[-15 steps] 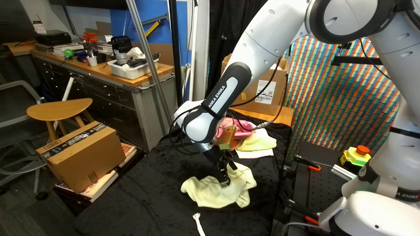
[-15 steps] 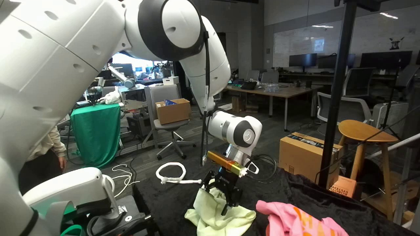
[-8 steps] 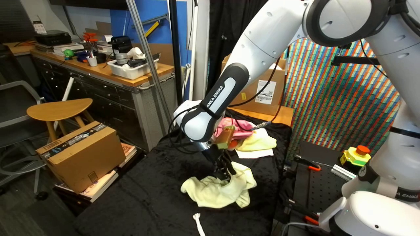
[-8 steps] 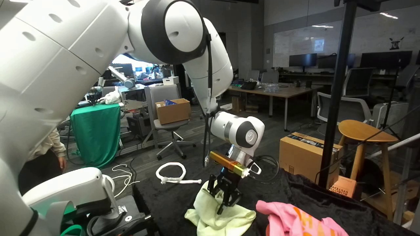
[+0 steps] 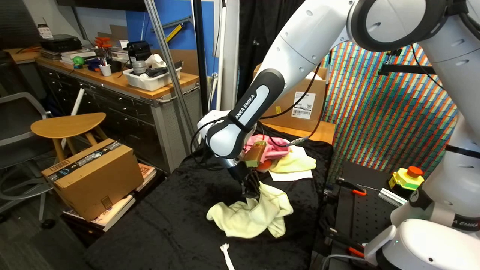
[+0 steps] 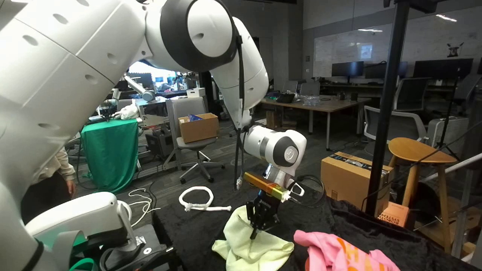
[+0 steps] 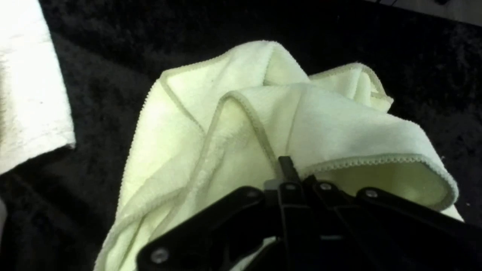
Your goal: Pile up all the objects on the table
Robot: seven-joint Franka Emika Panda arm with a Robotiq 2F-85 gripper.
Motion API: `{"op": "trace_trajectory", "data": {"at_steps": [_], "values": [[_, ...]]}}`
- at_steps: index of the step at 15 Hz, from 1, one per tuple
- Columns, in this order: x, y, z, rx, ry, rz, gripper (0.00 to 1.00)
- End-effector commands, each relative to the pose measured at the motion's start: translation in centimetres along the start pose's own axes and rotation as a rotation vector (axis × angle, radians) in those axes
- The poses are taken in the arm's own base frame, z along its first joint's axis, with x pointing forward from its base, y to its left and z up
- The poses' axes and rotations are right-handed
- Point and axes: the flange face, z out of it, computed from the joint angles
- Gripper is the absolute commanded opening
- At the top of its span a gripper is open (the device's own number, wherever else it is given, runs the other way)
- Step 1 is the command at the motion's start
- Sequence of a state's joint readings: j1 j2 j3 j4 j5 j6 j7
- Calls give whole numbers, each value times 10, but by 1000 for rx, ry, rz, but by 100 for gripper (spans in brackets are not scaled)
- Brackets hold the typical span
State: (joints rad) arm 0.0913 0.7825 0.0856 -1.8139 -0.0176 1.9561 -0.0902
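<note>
Your fingers (image 7: 292, 195) pinch the green cloth (image 7: 278, 124) by a raised edge, presumably so you can lift it onto the heap (image 5: 294, 165).

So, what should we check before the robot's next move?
1. Gripper closed on the pale green cloth: ok, a fold is pinched.
2. Grip firm enough to lift: cannot tell.
3. Cloth clear of the table: not ok, most rests on it.
4. Somewhere to pile: ok, pink cloth and yellow-and-white fabric lie together.
5. White rope gathered with those: not ok, it lies apart.
</note>
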Motion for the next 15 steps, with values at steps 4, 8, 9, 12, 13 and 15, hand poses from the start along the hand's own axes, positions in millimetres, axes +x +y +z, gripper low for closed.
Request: {"op": "trace_trajectory", "data": {"at_steps": [4,8,9,12,13,15], "values": [[-20,33,-53,-24,289,103,5],[-45,67,-81,9,467,203,3],[-53,78,-87,27,512,235,4],[-85,105,-102,91,632,322,4],[-95,113,-106,110,668,350,4],[-119,126,-113,143,739,405,4]]}}
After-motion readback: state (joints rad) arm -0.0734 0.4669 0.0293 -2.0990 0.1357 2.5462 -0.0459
